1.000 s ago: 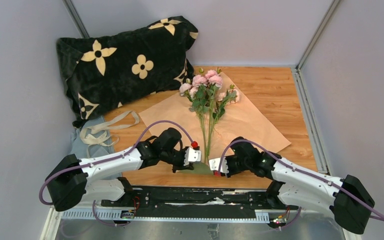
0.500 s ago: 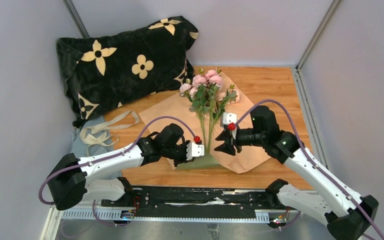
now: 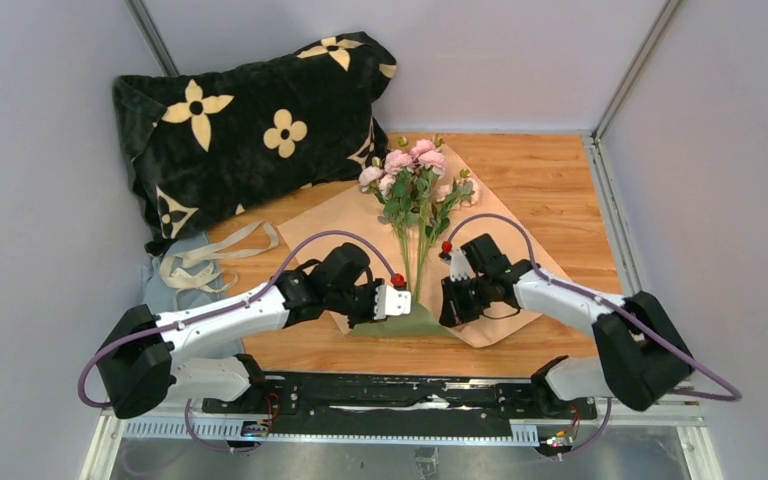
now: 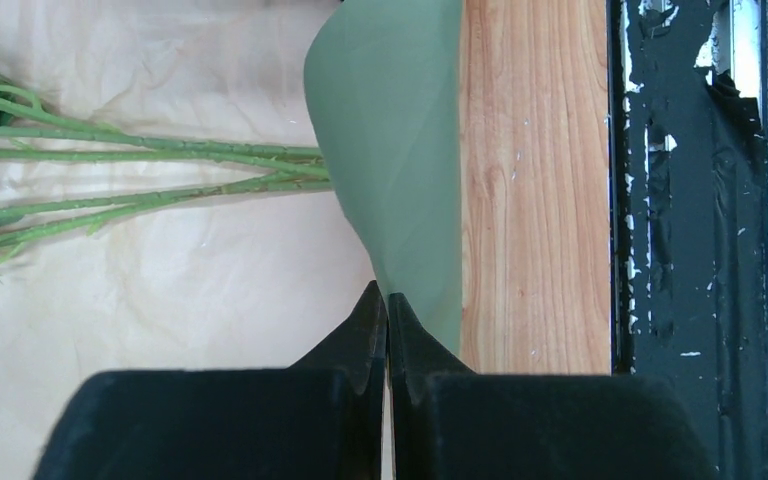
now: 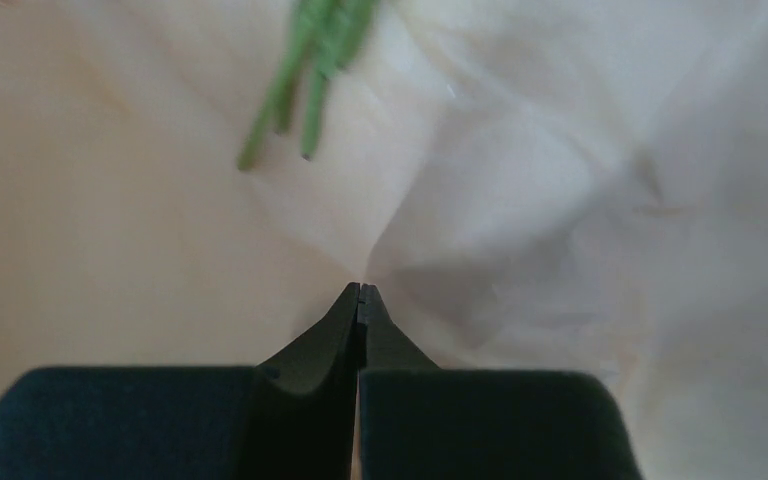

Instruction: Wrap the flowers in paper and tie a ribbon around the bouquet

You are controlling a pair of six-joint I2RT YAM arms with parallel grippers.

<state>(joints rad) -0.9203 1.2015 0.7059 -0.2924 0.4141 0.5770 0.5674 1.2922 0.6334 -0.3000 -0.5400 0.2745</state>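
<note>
L gripper (image 4: 387,300) shut, pinching green paper (image 4: 400,150) edge, lower centre of top view. R gripper (image 5: 360,290) shut on tan paper (image 5: 520,200) crease, just right of it. Flowers (image 3: 412,175) lie mid-frame on tan paper, stem ends under green fold.

2 white-black arms (image 3: 230,318); purple cables (image 3: 343,234); black fingers (image 4: 355,345).

I'm working at a light wood-grain table (image 3: 560,180). Plain grey walls (image 3: 50,150) are boxing it in, and metal corner posts (image 3: 640,65) are running up. Black flower-print pillow (image 3: 250,120) is leaning back left. Soft even light is falling.
</note>
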